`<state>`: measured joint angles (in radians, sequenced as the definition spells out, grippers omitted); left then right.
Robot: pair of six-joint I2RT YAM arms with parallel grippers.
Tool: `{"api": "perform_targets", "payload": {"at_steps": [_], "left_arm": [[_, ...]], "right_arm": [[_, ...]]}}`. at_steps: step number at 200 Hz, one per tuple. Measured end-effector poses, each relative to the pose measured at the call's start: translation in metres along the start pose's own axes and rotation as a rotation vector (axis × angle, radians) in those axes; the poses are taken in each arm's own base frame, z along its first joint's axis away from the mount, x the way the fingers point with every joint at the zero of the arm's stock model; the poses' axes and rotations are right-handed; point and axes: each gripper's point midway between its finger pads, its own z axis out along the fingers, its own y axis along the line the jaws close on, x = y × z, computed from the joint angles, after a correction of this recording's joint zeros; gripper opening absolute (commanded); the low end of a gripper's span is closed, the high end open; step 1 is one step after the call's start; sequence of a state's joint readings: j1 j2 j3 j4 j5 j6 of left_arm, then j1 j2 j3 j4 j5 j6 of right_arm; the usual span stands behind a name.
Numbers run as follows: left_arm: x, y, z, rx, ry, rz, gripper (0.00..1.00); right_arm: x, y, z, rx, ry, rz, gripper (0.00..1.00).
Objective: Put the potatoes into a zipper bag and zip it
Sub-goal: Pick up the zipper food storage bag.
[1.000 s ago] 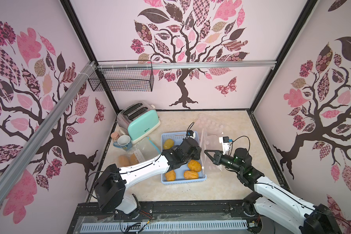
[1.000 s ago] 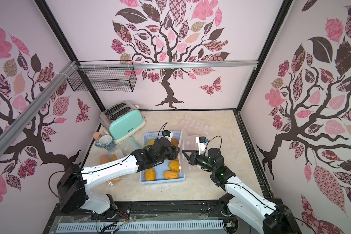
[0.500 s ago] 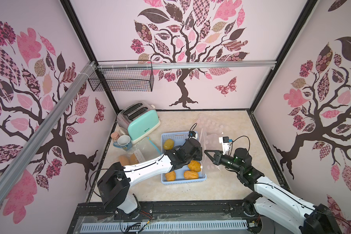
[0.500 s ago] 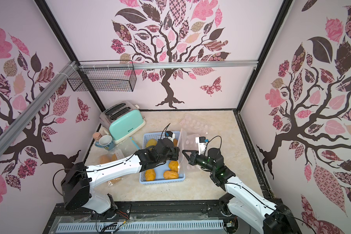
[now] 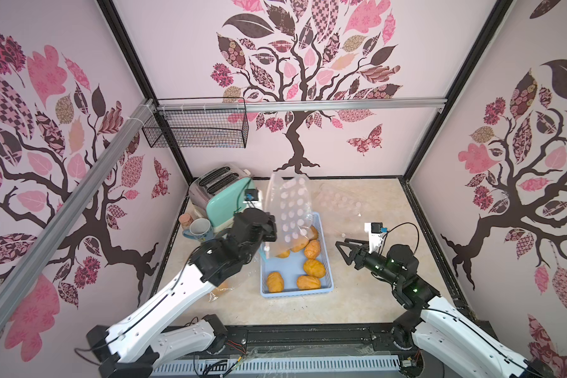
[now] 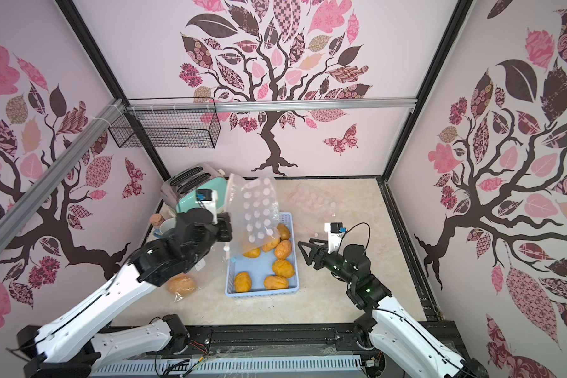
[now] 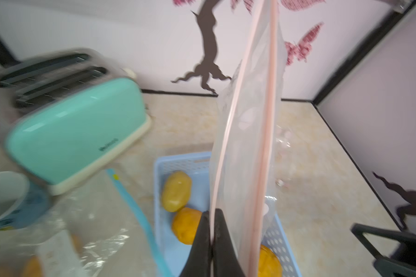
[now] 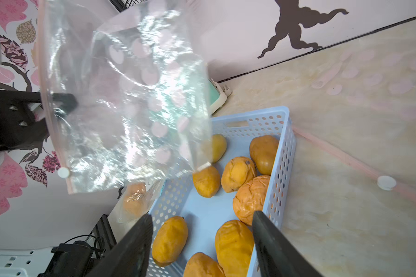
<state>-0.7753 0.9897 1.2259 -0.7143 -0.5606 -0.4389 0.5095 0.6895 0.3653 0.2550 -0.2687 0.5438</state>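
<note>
Far left, beside the left arm, a potato in clear plastic lies on the table, out of the action. The change is at the left tool. Half a second ago it was low at the basket. Now it is pressed together on one pink lip of the bag and has carried the bag up over the far half of the basket. In the left wrist view the two zip strips stand a little apart, so the mouth looks unsealed, but it faces sideways toward the arm, not up. The bag is empty. Its lower corner hangs close over the potatoes, which all lie loose in the basket, and I cannot tell whether it touches them. Right of the basket a second bag lies flat on the table. Farthest right, the right tool, shut at the bag a second ago, has let go. Its jaws are spread and it hovers beside the basket, clear of the bag and touching nothing. So the bag has passed from the right arm to the left. That likely frees the right arm to fetch potatoes, though the mouth probably needs turning up or widening first.
</note>
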Motion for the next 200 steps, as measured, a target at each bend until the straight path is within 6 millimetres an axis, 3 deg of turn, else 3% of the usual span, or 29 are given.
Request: {"api": "perform_targets", "payload": {"at_steps": [34,62,87,124,146,200], "left_arm": [[-0.031,0.076,-0.055,-0.27,-0.068,0.105,0.0],[-0.018,0.109,-0.066,-0.451,0.018,0.258,0.0],[0.016,0.102,-0.039,-0.46,0.172,0.387,0.0],[0.109,0.08,0.024,-0.403,0.482,0.556,0.0],[0.152,0.072,0.04,-0.345,0.611,0.577,0.0],[0.184,0.053,0.045,-0.205,0.687,0.519,0.0]], "right_arm": [[0.012,-0.013,0.005,0.041,0.035,0.003,0.67],[0.02,-0.019,0.009,0.057,0.065,0.009,0.67],[0.022,-0.02,0.01,0.06,0.075,0.011,0.66],[0.028,-0.023,0.009,0.069,0.099,0.007,0.66],[0.032,-0.025,0.009,0.078,0.113,0.01,0.65],[0.046,-0.028,0.015,0.074,0.181,0.023,0.6]]}}
